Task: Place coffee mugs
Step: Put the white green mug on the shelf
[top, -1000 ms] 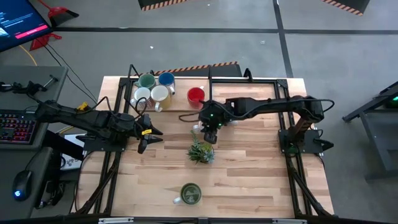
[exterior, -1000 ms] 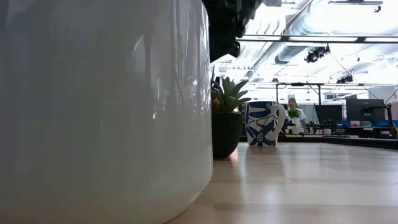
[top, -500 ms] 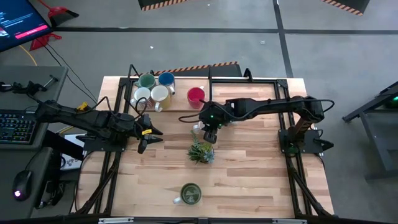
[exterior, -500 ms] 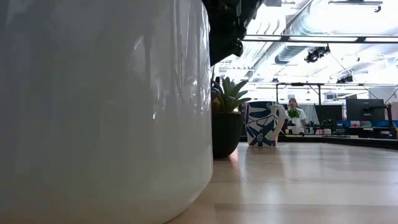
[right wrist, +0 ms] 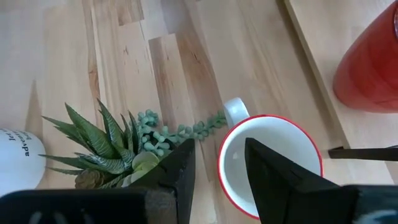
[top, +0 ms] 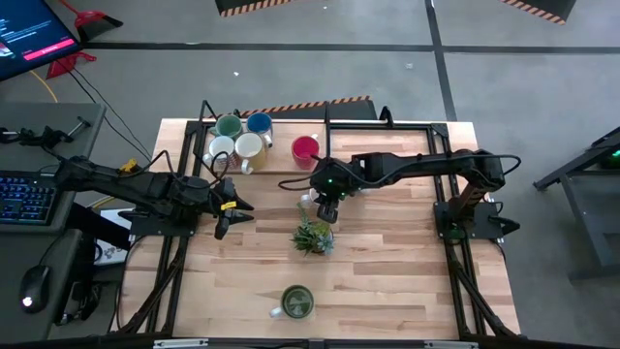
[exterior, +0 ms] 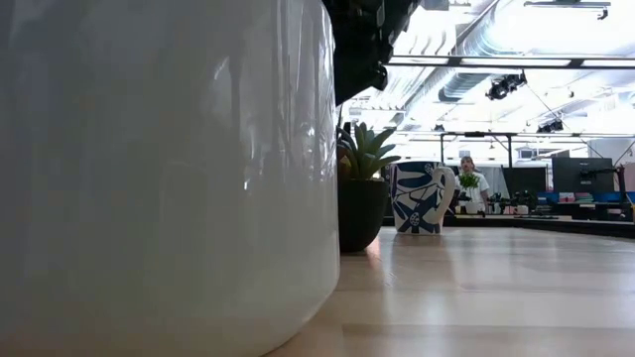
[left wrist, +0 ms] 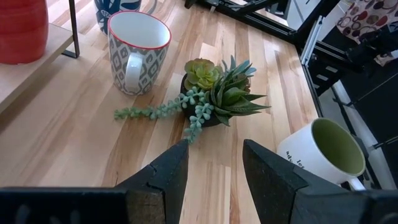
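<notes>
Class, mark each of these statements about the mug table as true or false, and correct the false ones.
1. The right end effector hangs over a red-rimmed mug. True.
2. The left end effector holds the plant. False: its fingers are apart with nothing between them, and the plant stands beyond them.
3. A red mug stands on the raised shelf at the back of the table. True.
4. The green-lined mug stands among the cluster of mugs at the back. False: it stands alone near the front edge of the table.
5. The plant lies tipped on its side. False: it stands upright in its pot.
</notes>
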`<state>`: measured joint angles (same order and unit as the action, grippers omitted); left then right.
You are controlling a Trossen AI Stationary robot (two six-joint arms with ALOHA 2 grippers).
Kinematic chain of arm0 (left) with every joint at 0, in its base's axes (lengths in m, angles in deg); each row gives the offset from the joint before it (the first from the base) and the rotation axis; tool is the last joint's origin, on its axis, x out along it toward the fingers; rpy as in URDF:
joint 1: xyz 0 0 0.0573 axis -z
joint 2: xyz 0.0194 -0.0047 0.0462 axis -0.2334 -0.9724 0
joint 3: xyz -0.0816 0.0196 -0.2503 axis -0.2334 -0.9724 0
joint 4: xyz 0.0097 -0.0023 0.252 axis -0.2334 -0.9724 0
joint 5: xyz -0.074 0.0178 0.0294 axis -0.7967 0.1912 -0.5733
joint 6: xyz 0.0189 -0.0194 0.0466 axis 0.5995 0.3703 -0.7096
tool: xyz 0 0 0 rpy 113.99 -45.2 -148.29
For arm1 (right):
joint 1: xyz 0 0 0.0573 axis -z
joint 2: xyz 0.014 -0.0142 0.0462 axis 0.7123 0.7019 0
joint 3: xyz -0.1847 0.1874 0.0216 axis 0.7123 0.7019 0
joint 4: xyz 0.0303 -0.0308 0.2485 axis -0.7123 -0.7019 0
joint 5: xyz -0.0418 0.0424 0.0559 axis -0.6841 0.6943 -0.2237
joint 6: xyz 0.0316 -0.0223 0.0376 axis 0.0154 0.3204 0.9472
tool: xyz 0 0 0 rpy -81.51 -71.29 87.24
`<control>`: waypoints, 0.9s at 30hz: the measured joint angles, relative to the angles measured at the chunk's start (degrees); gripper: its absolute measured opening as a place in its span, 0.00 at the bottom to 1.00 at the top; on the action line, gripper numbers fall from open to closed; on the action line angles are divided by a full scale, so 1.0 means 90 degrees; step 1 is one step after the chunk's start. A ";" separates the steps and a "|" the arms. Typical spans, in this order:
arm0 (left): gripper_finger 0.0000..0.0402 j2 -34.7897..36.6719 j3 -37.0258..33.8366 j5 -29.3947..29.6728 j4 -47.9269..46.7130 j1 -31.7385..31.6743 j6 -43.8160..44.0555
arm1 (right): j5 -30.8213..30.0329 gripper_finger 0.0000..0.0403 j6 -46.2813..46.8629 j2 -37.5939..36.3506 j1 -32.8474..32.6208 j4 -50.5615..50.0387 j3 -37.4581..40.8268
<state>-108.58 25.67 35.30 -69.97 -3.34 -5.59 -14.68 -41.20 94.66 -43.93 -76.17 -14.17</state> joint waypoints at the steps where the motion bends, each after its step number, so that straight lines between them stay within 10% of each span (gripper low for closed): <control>1: 0.35 -0.0001 0.0000 0.0000 0.0000 0.0000 0.0000 | 0.0004 0.29 0.0002 0.0000 0.0000 0.0000 -0.0001; 14: 0.35 -0.0001 0.0000 0.0000 0.0000 0.0000 0.0001 | 0.0455 0.29 -0.0510 0.0044 -0.0522 -0.0025 -0.0010; 27: 0.35 -0.0002 -0.0002 0.0002 0.0209 0.0000 0.0007 | -0.0915 0.29 -0.0784 0.0080 -0.1850 0.0472 -0.0056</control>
<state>-108.60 25.65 35.32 -68.09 -3.34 -5.53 -22.91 -48.25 95.38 -60.58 -71.92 -14.67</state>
